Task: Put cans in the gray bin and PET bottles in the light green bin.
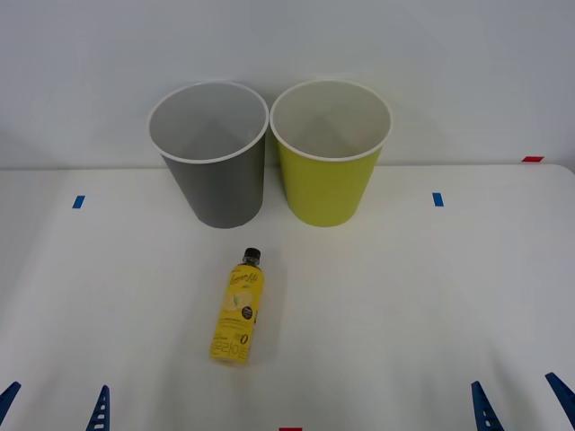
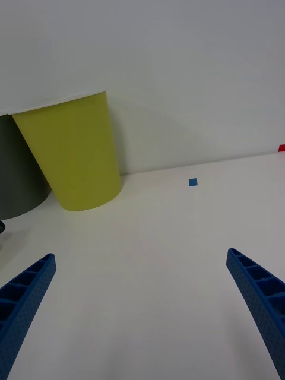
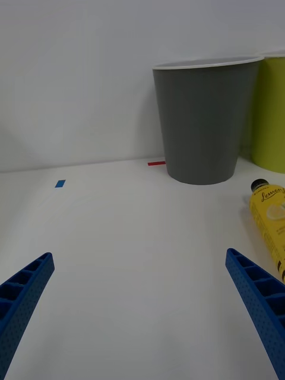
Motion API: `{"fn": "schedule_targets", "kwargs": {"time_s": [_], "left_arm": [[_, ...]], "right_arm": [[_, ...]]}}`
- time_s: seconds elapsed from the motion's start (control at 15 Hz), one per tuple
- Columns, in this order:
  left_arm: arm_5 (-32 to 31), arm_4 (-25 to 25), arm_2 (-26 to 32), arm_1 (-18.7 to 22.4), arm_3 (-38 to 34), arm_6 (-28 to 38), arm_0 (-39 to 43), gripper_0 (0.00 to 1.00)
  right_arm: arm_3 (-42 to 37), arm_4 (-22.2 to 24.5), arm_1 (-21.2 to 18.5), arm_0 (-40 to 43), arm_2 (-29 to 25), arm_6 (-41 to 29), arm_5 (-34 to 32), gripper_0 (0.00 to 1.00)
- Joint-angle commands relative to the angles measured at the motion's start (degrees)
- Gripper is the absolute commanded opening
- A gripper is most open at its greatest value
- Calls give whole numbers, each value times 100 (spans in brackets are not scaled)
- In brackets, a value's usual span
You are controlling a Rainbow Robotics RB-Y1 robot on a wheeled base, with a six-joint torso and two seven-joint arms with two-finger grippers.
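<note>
1. The PET bottle lies on its side on the white surface, black cap toward the bins and its base toward the robot, a little to the robot's left of centre. Nothing touches it.
2. Behind it the gray bin and the light green bin stand upright side by side, close together against the back wall; the gray one is nearer the cap. Both look empty from above.
3. No can is to be seen on the surface, so the bottle seems the only thing left to sort.
4. The left pincer and the right pincer hang at the near edge, each spread wide and holding nothing, well apart from the bottle.
5. The step in hand looks like the very start: nothing is grasped yet.
6. The next move calls for one pincer to reach in, likely the left as it is nearer, close across the bottle's body, lift it, and carry it past the gray bin to release it over the light green bin.
</note>
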Motion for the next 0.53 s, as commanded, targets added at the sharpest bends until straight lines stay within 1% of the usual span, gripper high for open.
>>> {"fn": "schedule_targets", "kwargs": {"time_s": [0.07,0.53], "left_arm": [[0,0,0,0,0,0,0,100],[0,0,0,0,0,0,0,100]], "right_arm": [[0,0,0,0,0,0,0,100],[0,0,0,0,0,0,0,100]]}}
